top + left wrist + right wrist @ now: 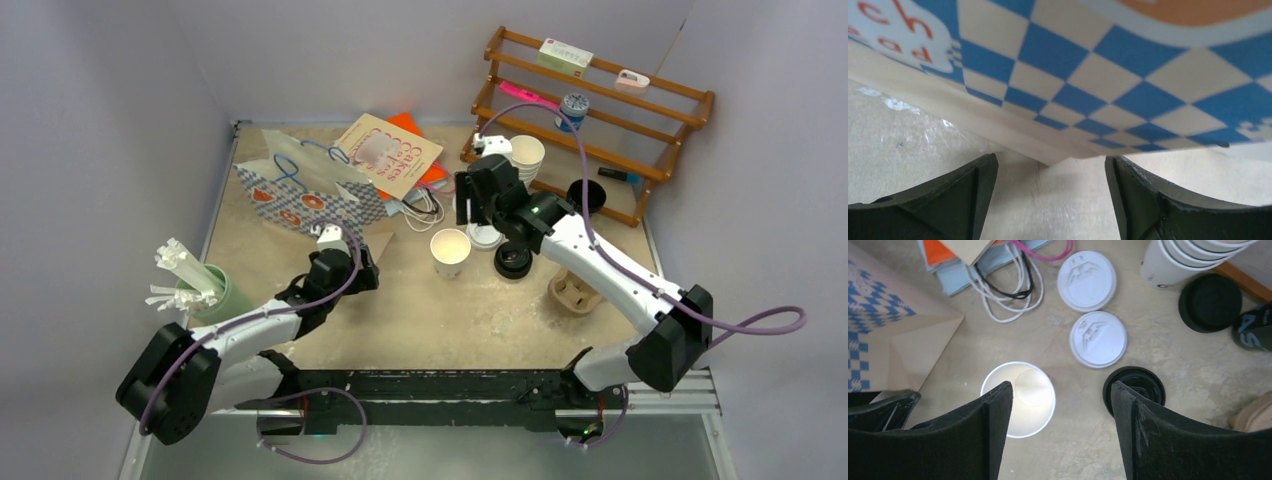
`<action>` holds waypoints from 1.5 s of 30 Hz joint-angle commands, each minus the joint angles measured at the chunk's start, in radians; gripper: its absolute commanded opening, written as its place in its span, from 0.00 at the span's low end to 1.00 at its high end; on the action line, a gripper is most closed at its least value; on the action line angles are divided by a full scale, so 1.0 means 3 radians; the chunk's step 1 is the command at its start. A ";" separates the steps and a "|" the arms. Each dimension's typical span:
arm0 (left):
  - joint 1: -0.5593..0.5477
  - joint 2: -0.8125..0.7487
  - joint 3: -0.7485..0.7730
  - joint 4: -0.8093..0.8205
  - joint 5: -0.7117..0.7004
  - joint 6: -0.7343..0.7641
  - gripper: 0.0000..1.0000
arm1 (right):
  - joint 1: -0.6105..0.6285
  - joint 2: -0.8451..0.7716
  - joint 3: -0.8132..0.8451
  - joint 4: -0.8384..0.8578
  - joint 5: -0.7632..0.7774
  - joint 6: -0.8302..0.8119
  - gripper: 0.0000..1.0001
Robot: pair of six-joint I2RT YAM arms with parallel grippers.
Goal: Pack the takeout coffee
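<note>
A lidless white paper cup (451,250) stands upright mid-table; it also shows in the right wrist view (1023,400). A black lid lies to its right (1134,386). Two loose white lids (1086,280) (1098,338) and a loose black lid (1210,302) lie beyond them. My right gripper (470,212) is open and empty, hovering above the table between the cup and the lid to its right. My left gripper (360,262) is open and empty (1051,162), low at the bottom corner of the blue-checkered paper bag (1098,75).
The checkered bag (300,195) lies at the back left with a booklet (390,152) and more bags behind it. A stack of white cups (527,155), a wooden rack (600,110) and a brown cup carrier (575,292) are on the right. A green holder of straws (200,285) stands far left.
</note>
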 commanded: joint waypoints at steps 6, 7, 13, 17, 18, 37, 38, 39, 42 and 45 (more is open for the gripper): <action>0.0348 0.0573 0.0122 0.0853 -0.0308 0.0318 0.81 | -0.0418 -0.0017 -0.0032 -0.0093 -0.0285 0.0155 0.74; 0.0449 0.0636 0.0125 0.0929 -0.0252 0.0330 0.80 | -0.0465 0.0019 -0.0028 -0.0102 -0.0316 0.0170 0.74; 0.0674 0.0890 0.0280 0.1217 -0.0124 0.0575 0.79 | -0.0694 0.0205 -0.0040 -0.0152 -0.0525 0.0273 0.83; 0.0674 0.0710 0.0441 0.0938 0.0154 0.0621 0.79 | -0.0823 0.0303 -0.0120 -0.0102 -0.0637 0.0301 0.89; 0.0670 0.0587 0.0460 0.0787 0.0229 0.0602 0.79 | -0.0842 0.0318 -0.0148 -0.0078 -0.0656 0.0296 0.90; 0.0491 -0.0670 0.1101 -0.1094 0.1525 0.0260 0.92 | -0.0970 0.1011 -0.0356 0.0519 -0.0802 0.0385 0.98; 0.0486 -0.0658 0.1140 -0.1081 0.1575 0.0290 0.92 | -0.0971 0.1030 -0.0367 0.0560 -0.0780 0.0399 0.98; 0.0481 -0.0653 0.1178 -0.1086 0.1615 0.0313 0.92 | -0.0972 0.1056 -0.0372 0.0592 -0.0760 0.0415 0.98; 0.0475 -0.0644 0.1270 -0.1098 0.1695 0.0406 0.92 | -0.0972 0.1136 -0.0380 0.0679 -0.0701 0.0441 0.97; 0.0465 -0.0648 0.1305 -0.1098 0.1737 0.0439 0.92 | -0.0972 0.1169 -0.0397 0.0764 -0.0635 0.0450 0.94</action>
